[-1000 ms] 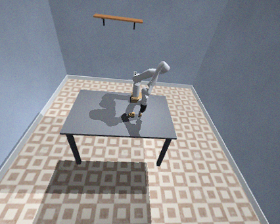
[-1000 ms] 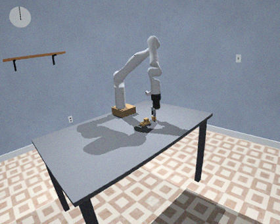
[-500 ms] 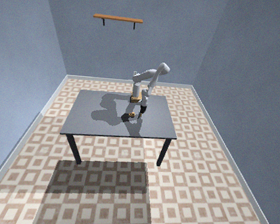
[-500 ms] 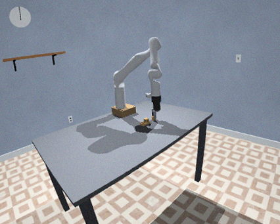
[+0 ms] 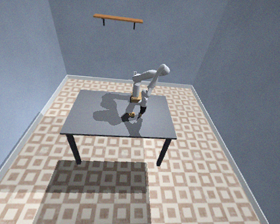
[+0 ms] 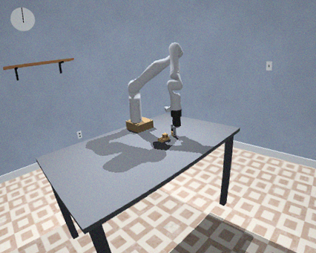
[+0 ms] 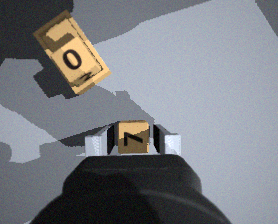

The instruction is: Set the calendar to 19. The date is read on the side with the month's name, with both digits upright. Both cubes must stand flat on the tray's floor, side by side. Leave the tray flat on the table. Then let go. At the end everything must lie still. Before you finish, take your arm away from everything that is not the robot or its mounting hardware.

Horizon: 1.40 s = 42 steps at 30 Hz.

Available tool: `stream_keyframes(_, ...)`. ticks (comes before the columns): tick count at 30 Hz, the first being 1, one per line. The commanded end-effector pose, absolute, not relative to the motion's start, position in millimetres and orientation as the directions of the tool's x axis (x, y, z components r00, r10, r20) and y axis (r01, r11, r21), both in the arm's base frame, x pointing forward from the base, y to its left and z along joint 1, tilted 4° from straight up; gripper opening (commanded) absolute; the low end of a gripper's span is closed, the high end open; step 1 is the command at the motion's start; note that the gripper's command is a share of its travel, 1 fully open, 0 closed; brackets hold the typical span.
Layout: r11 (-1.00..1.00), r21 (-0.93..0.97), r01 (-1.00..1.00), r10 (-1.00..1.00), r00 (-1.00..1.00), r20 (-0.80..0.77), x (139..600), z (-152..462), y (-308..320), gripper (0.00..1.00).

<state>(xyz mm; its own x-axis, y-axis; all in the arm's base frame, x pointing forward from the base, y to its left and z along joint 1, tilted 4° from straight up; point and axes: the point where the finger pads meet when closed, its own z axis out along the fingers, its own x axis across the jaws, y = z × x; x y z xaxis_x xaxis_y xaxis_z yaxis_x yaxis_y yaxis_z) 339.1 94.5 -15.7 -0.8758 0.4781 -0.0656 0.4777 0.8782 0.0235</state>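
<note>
A small wooden cube (image 7: 133, 137) stands on the table between my fingers, a dark 7-like mark, turned sideways, on its upward face. My gripper (image 7: 133, 134) (image 6: 174, 134) is open around it, with a gap on each side in the wrist view. The wooden tray (image 7: 50, 24) (image 6: 162, 140) lies on the table, at the upper left in the wrist view. Another cube (image 7: 72, 59) (image 6: 165, 135) sits in the tray, a 0 facing up. A dark marking shows near the tray's lower end, too partial to read. The cubes' side faces are hidden or too small to read.
The grey table (image 5: 91, 124) (image 6: 99, 198) carries the arm's wooden base block (image 5: 136, 100) (image 6: 139, 125) behind the tray. The arm's shadow falls across the tray area. A wall shelf (image 5: 118, 18) (image 6: 39, 64) is far behind.
</note>
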Motion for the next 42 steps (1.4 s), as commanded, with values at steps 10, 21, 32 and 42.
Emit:
stream_keyframes(10,0.878,0.024,0.478,0.479,-0.875,-0.066,339.4,-15.5,94.3,0.87)
stream_keyframes(21,0.878,0.024,0.478,0.479,-0.875,-0.066,339.4,-15.5,94.3,0.87)
stream_keyframes(32,0.878,0.024,0.478,0.479,-0.875,-0.066,339.4,-15.5,94.3,0.87)
stream_keyframes(42,0.878,0.024,0.478,0.479,-0.875,-0.066,339.4,-15.5,94.3,0.57)
